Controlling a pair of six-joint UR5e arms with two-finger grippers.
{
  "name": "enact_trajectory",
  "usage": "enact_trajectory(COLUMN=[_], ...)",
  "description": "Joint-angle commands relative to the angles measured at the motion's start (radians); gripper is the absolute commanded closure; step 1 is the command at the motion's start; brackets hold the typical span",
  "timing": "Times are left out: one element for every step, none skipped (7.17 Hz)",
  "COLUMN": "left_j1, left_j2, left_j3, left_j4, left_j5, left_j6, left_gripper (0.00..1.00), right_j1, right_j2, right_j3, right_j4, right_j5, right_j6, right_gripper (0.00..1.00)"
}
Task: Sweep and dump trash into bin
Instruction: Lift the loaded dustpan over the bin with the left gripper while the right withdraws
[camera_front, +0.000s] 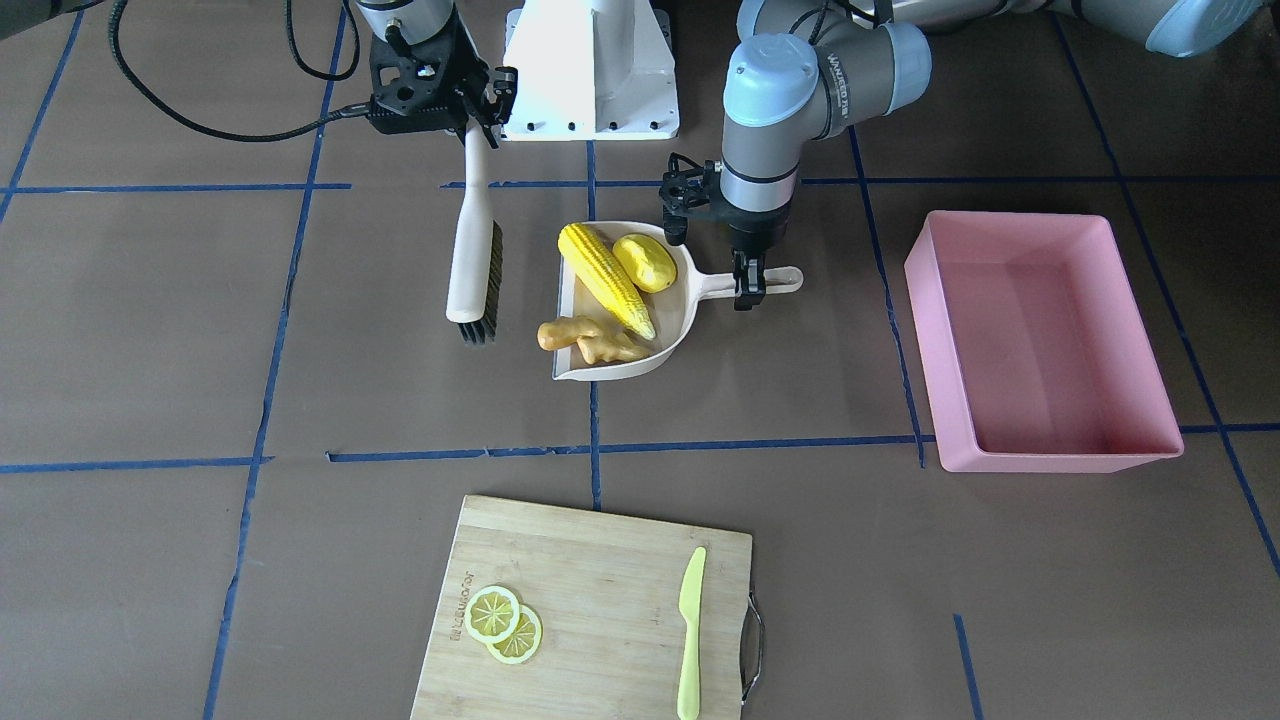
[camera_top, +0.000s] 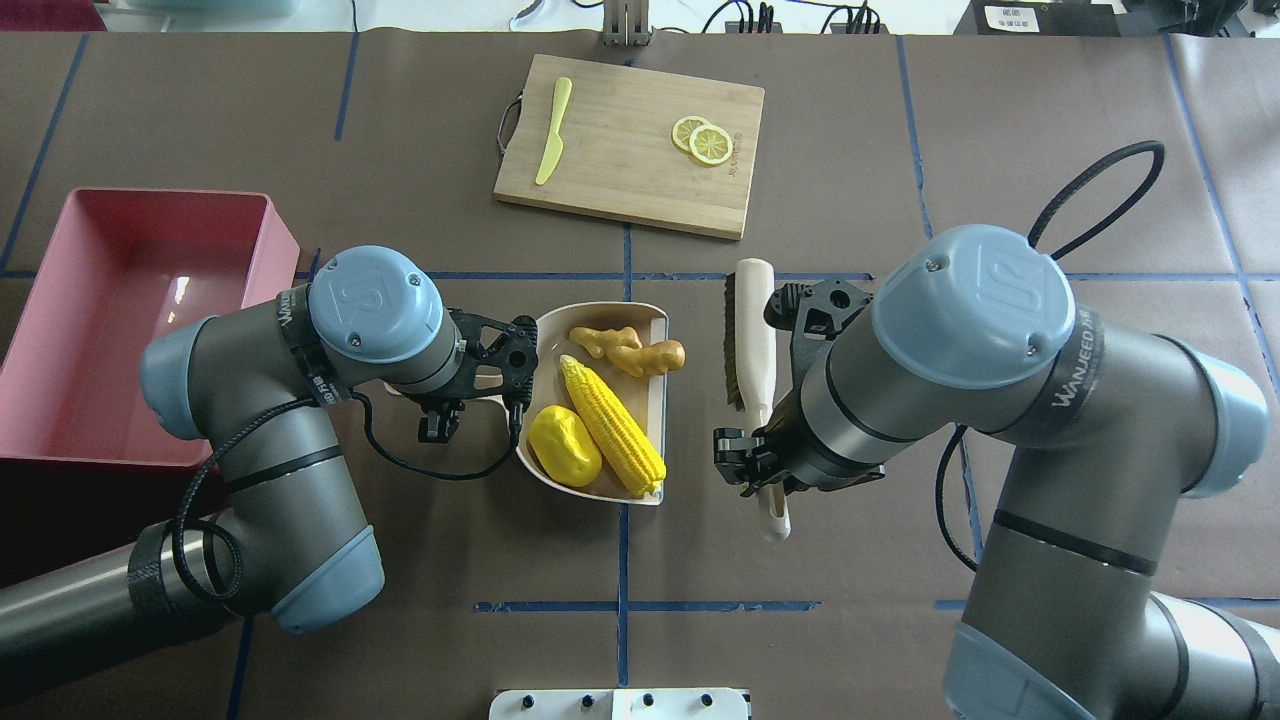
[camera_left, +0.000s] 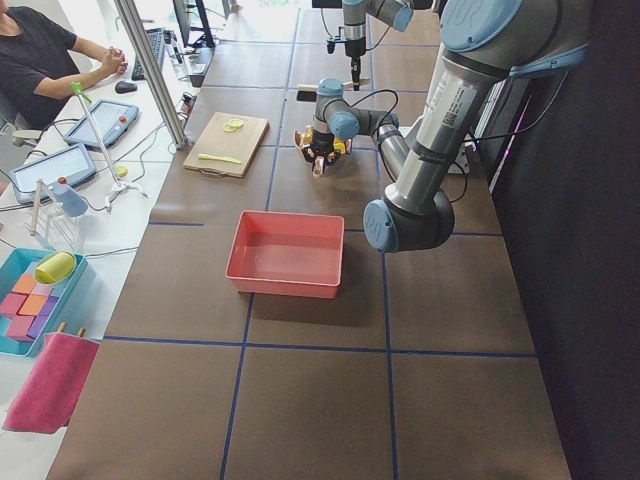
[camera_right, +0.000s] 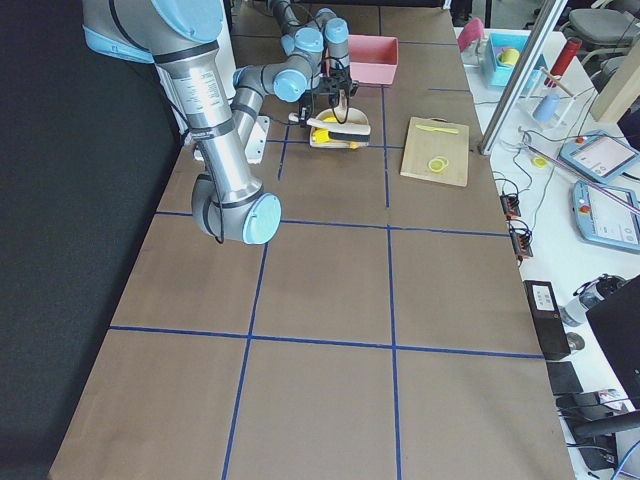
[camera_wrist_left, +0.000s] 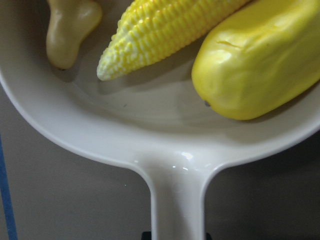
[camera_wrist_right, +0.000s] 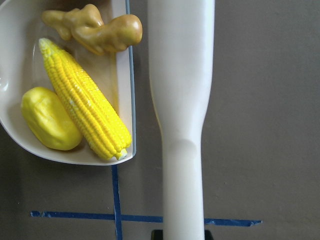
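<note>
A cream dustpan (camera_front: 680, 300) lies at mid-table and holds the trash: the corn cob (camera_front: 605, 278), the yellow potato-like lump (camera_front: 645, 262) and the ginger root (camera_front: 590, 340), whose end pokes over the open lip. My left gripper (camera_front: 748, 285) is shut on the dustpan's handle (camera_wrist_left: 177, 200). My right gripper (camera_top: 760, 475) is shut on the handle of a cream brush (camera_top: 755, 330), which hangs in the air just beside the pan's open edge. The pink bin (camera_front: 1050, 462) stands empty on my left, about a pan's length beyond the handle.
A bamboo cutting board (camera_front: 600, 570) lies at the far side with two lemon slices (camera_front: 505, 625) and a yellow-green knife (camera_front: 690, 630). The white robot base (camera_front: 590, 70) is behind the pan. Blue tape lines cross the brown table.
</note>
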Motion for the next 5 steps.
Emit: enact_trajectory(left_j1=[-0.052,-0.116,-0.17,-0.228,-0.279], left_j2=[0.003,0.003,0.007,0.032,0.055], left_j3=[-0.004,-0.008,-0.028,-0.065,-0.097], left_j4=[-0.027,-0.027,-0.027,-0.027,-0.027], left_j5=[-0.104,-0.201,-0.255,-0.298,-0.335], left_j6=[-0.051,-0.063,-0.065,-0.068,-0.068], left_gripper=[0.68,0.68,0.68,0.68,0.68], right_j1=[0.033,0.041,0.049,0.057,0.067], right_j2=[-0.061,-0.096,-0.113,-0.125,-0.128], right_j3=[0.081,0.098,0.098,0.101,0.103], right_j4=[-0.062,-0.078,-0.077,-0.077,-0.078], right_j5=[0.003,0.005,0.005,0.002,0.0], right_j6=[0.001,-0.002,-0.007,-0.01,-0.01], right_gripper=[1.0,1.0,1.0,1.0,1.0])
